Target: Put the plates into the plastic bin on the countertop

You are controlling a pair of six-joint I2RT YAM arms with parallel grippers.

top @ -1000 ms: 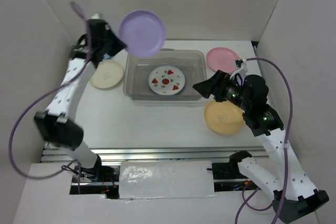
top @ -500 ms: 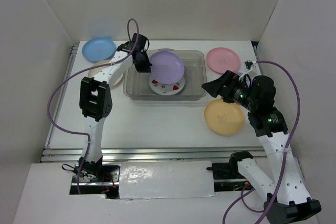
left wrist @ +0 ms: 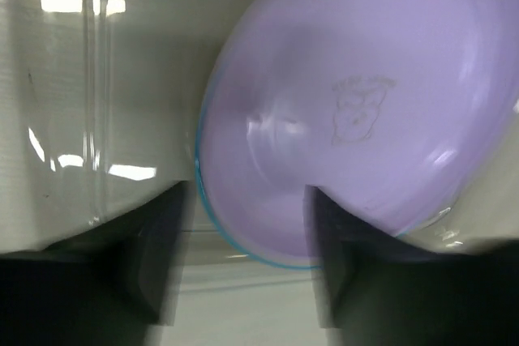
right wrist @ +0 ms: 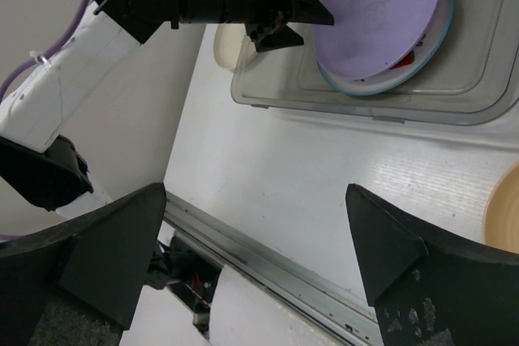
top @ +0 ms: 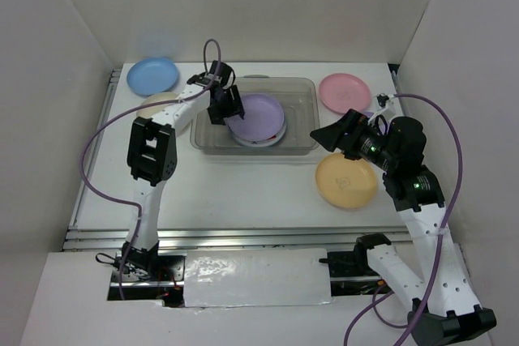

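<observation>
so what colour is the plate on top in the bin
Purple plate, clearest in the left wrist view.

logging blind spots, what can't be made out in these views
- Watermelon plate: nearly all covered by the purple plate, every view.
- Cream plate: top view, left arm crosses it.
- Left claw: left wrist view, fingers blurred; contact with purple plate unclear.
- Orange-yellow plate: right wrist view, cut by the edge.

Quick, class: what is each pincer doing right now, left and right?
Left pincer: around the rim of the purple plate in the plastic bin; letting it go.
Right pincer: open, holding nothing.
</observation>
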